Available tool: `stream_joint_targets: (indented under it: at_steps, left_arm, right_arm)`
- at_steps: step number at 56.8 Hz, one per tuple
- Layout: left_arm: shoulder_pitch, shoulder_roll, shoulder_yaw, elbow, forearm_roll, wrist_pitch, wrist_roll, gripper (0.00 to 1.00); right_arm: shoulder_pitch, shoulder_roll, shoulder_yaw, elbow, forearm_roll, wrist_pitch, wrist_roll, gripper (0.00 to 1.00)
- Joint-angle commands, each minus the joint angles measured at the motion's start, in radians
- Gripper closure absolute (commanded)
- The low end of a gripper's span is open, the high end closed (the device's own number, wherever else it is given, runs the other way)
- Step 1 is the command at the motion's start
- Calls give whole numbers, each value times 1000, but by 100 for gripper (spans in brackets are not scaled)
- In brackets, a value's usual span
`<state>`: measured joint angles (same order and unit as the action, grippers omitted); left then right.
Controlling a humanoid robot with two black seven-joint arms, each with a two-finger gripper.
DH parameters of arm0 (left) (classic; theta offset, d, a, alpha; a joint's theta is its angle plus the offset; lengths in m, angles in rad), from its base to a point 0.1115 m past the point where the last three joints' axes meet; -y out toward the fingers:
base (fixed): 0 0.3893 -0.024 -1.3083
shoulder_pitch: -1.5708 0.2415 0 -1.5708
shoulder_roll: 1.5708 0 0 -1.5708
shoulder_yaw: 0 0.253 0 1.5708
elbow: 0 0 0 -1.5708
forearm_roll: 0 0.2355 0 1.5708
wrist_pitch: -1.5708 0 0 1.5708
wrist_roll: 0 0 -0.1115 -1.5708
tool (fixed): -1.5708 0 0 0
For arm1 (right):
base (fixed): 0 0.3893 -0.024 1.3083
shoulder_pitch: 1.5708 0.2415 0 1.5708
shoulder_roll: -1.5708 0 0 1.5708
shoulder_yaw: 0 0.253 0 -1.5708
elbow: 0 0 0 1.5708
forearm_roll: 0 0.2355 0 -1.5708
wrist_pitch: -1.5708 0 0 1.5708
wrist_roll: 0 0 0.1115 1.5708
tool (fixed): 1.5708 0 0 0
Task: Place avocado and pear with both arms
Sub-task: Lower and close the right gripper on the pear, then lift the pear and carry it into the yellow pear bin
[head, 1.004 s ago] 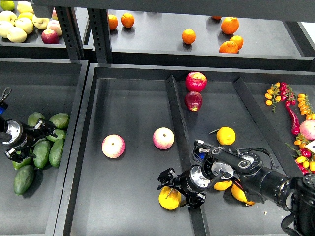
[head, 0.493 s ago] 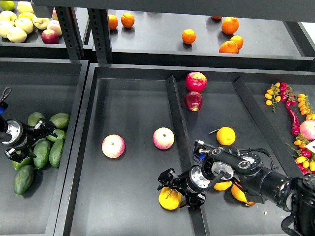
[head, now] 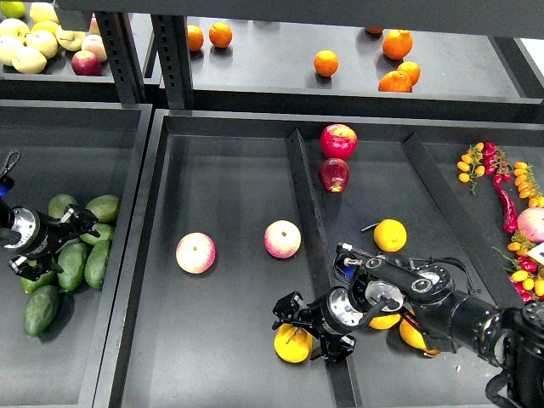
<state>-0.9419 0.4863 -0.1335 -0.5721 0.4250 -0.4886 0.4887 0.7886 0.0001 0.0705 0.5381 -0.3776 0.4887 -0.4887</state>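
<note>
The pear point(head: 292, 342), golden yellow with a brown streak, lies on the floor of the middle tray point(head: 229, 178) near its front right. My right gripper point(head: 306, 326) hangs right over it with its fingers spread, one above the pear and one to its right. The dark green avocado point(head: 41, 310) lies in the left tray point(head: 76, 136) at the front, a little apart from the pile of lighter avocados point(head: 95, 259). My left gripper point(head: 55, 245) sits over that pile with its fingers apart and green avocados visible between them.
Two pink-yellow apples point(head: 195, 252) point(head: 282, 239) lie in the middle tray. Plain yellow-orange pears point(head: 390, 235) and red apples point(head: 337, 141) lie in the right compartment, partly under my right arm. A divider point(head: 308, 212) runs beside my right gripper. Oranges point(head: 325, 63) sit on the back shelf.
</note>
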Motion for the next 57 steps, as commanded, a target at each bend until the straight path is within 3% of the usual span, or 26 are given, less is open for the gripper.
stream_joint_targets:
  at_steps: [1,21,38,57]
  left_arm:
    - [0,-3,0,1,0,0,0,1]
    - [0,-8,0,1,0,0,0,1]
    - [9,-6,0,1,0,0,0,1]
    - [12,-6,0,1,0,0,0,1]
  right_arm:
    - [1,0,0,-1,0,0,0,53]
    - [1,0,41,-44,-38,0,0,74]
    - [14,0,74,-50,-92,0,0,79]
    - [121,0,77,-32,34,0,0,80]
